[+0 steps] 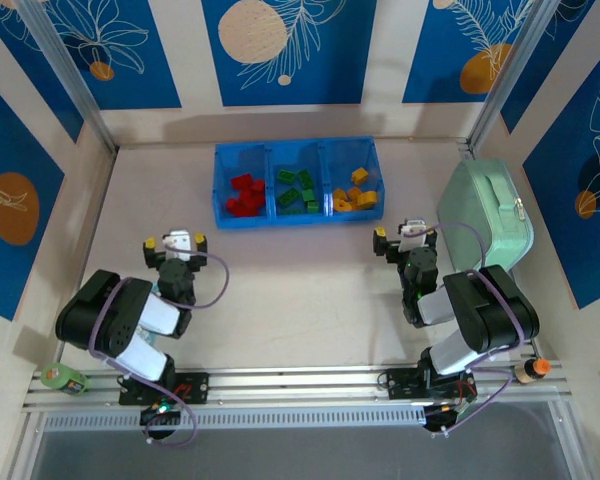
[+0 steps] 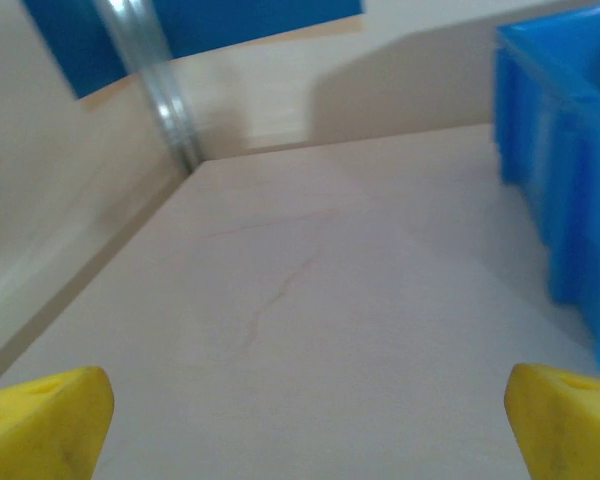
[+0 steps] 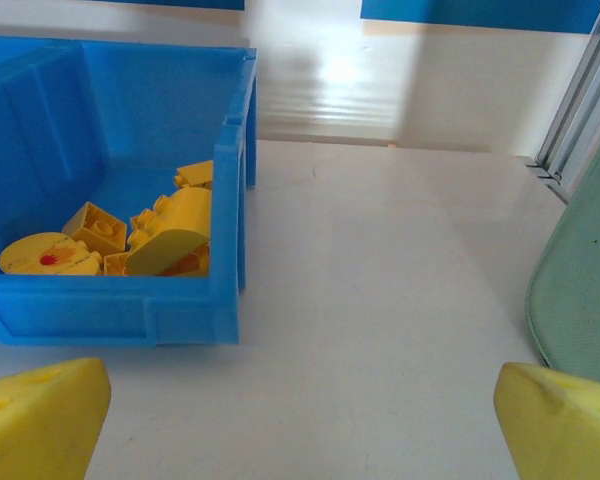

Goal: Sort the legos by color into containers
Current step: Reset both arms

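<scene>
Table point(image 1: 300, 290): pale, blue-patterned walls point(image 1: 290, 45) around.
Tray point(image 1: 270, 218): far side; red legos point(image 1: 245, 193) left compartment, green legos point(image 1: 298, 190) middle, yellow legos point(image 1: 355, 192) right.
Left gripper point(image 1: 175, 241): jaws spread wide, empty.
Right gripper point(image 1: 405, 232): jaws spread wide, empty.

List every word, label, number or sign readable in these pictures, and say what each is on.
None can be read.
Green bottle, near left: any label is too small to read.
Round yellow lego in the tray: a red mark, too blurred to tell.
Mint-green case: no lettering visible.
</scene>
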